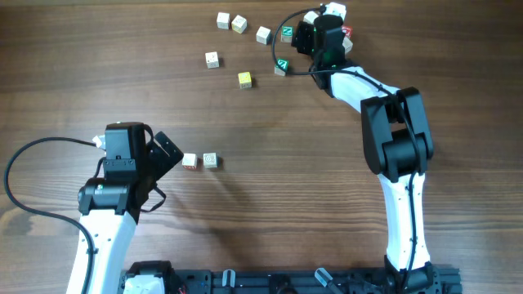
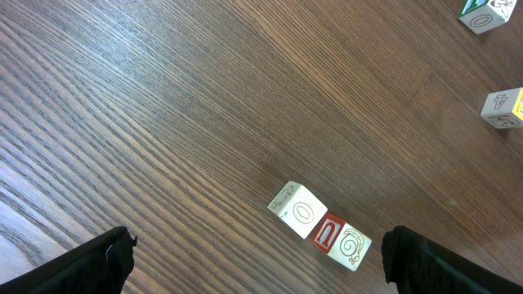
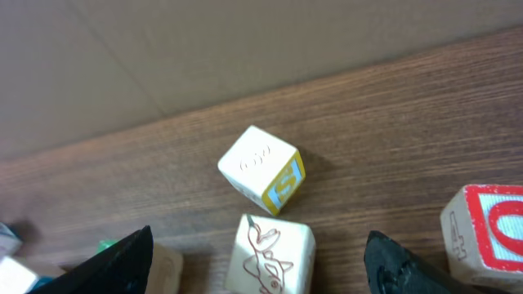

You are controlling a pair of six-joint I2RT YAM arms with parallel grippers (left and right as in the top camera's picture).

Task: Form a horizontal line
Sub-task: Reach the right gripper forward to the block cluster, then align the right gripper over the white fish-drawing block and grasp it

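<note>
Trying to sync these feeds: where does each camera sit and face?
Overhead: above the table, looking straight down; left gripper and right gripper show with their arms.
Left wrist: on the left arm, looking down at the cube row; its fingertips at the bottom corners.
Right wrist: low, facing the table's far edge and a rabbit cube; its fingertips at bottom.
Shared: overhead and left wrist both show the cube row.

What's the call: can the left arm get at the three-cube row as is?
Likely yes. The left end effector is open right beside the cube row, with only bare table between them.
</note>
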